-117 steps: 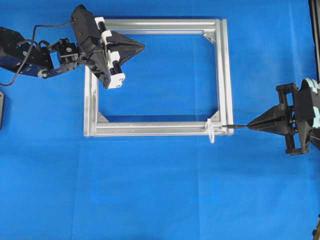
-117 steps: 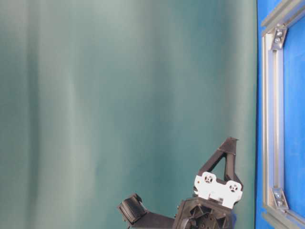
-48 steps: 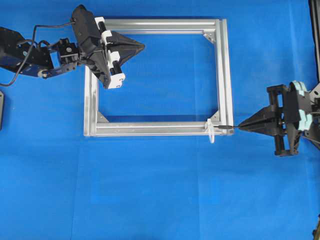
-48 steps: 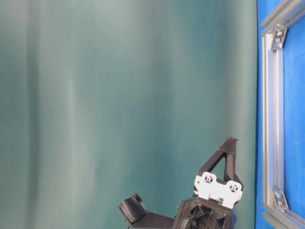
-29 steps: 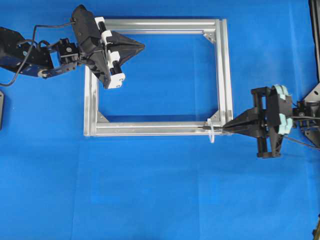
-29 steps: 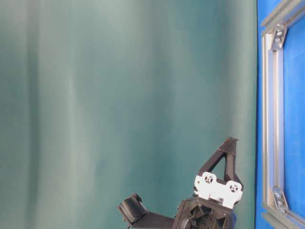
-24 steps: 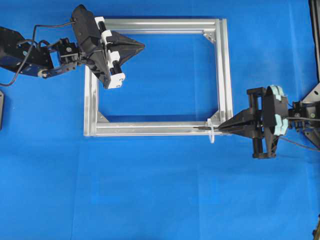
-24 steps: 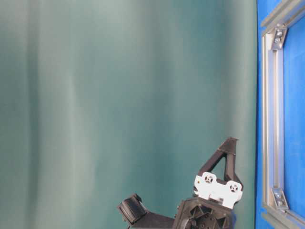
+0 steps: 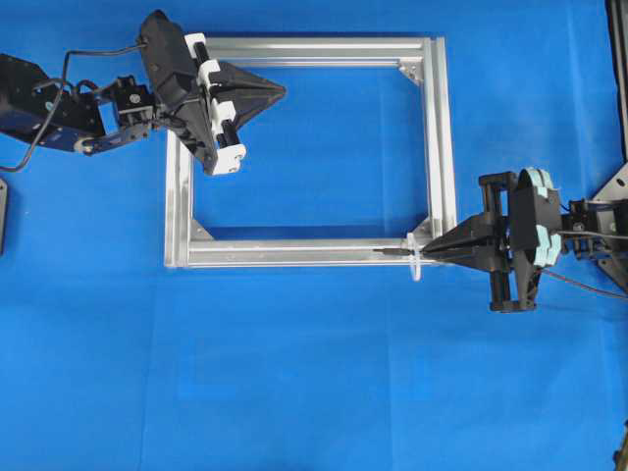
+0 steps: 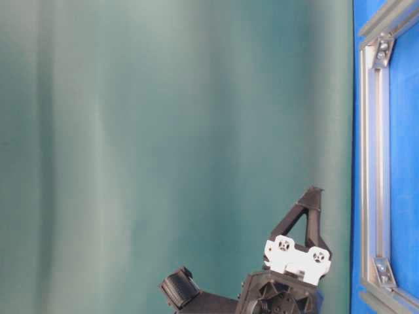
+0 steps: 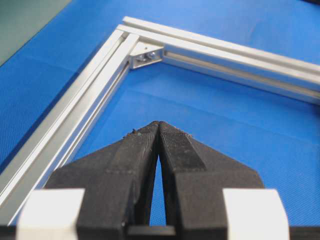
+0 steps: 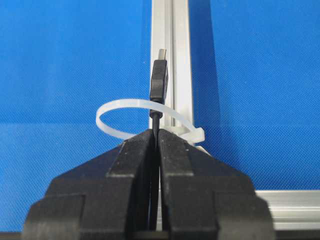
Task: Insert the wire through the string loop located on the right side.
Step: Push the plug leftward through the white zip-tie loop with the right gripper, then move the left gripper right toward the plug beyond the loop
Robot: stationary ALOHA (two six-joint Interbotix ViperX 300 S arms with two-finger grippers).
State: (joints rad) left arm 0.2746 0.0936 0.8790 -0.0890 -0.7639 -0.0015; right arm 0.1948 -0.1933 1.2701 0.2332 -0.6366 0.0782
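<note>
Pinching the wire (image 12: 159,82) in right gripper (image 9: 432,251), plug poking through the string loop (image 12: 142,120) over the aluminium frame (image 9: 446,137); hovering upper left, left gripper (image 9: 280,93) clamped empty.

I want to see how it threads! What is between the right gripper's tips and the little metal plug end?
In the right wrist view, the string loop crosses there. The wire runs from the right gripper through it.

showing here: one silver frame (image 9: 442,147), one white string loop (image 12: 131,116), one wire (image 12: 159,85), two grippers, the left gripper (image 9: 278,93) and the right gripper (image 9: 433,252).
</note>
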